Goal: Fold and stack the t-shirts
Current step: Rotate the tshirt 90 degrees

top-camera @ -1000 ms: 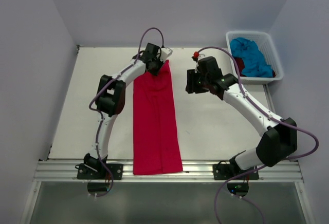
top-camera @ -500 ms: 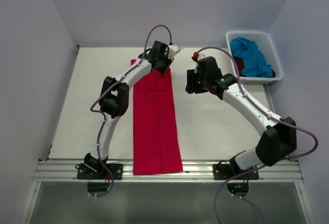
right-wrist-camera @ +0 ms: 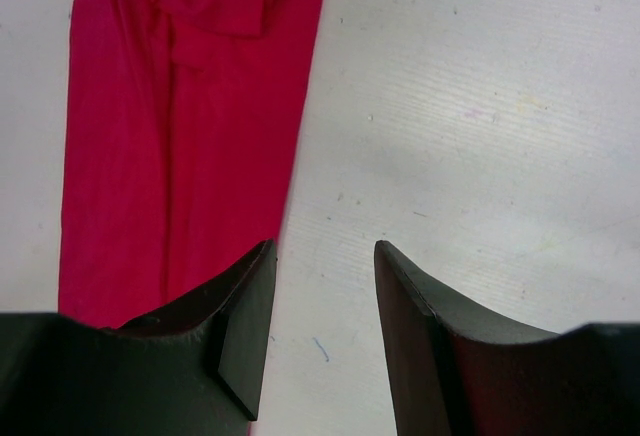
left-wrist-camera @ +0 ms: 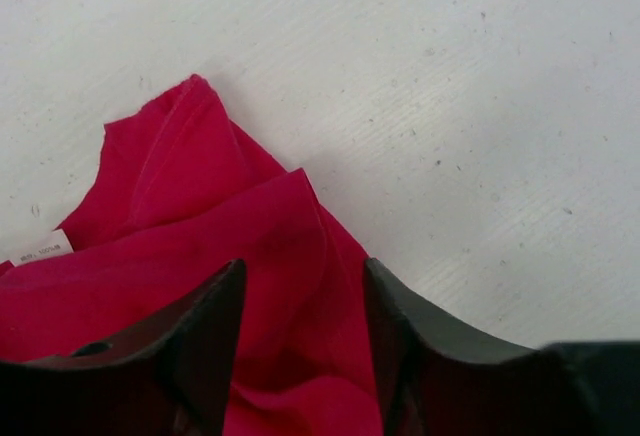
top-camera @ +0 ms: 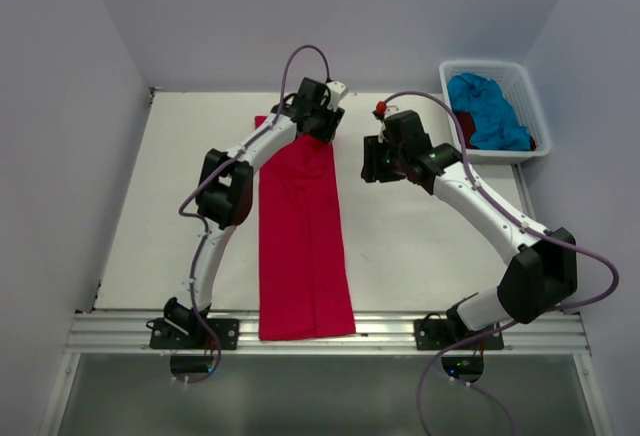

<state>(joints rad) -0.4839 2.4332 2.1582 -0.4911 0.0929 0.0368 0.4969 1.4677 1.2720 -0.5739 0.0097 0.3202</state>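
The red-pink t-shirt [top-camera: 300, 236] lies folded into one long narrow strip on the table [top-camera: 420, 246]. Its long axis runs from the near edge, between the two arm bases, straight away toward the far wall. The near end is flat and square, and the far end is narrower and rumpled. The left gripper [top-camera: 320, 121] sits on that far end. The overhead view hides its fingers, but its wrist camera shows them spread apart with bunched red cloth in the gap and beneath them, so the jaws are released rather than clenched on the fabric. That same wrist view shows a pointed corner of cloth lying on the bare tabletop and a small white label [left-wrist-camera: 40, 248] at the left edge, neither of which can be made out from above. The right gripper [right-wrist-camera: 322, 256] hangs just beside the strip's right edge near its far end. Its jaws are parted and grasp nothing, with one finger over the hem and the other over bare table, and its camera looks along the shirt's straight right edge. Only the overhead view shows the white basket [top-camera: 480, 64] at the far right corner, well apart from the strip. It holds the crumpled turquoise t-shirt [top-camera: 488, 106], with a sliver of the dark red t-shirt [top-camera: 467, 128] beside it.
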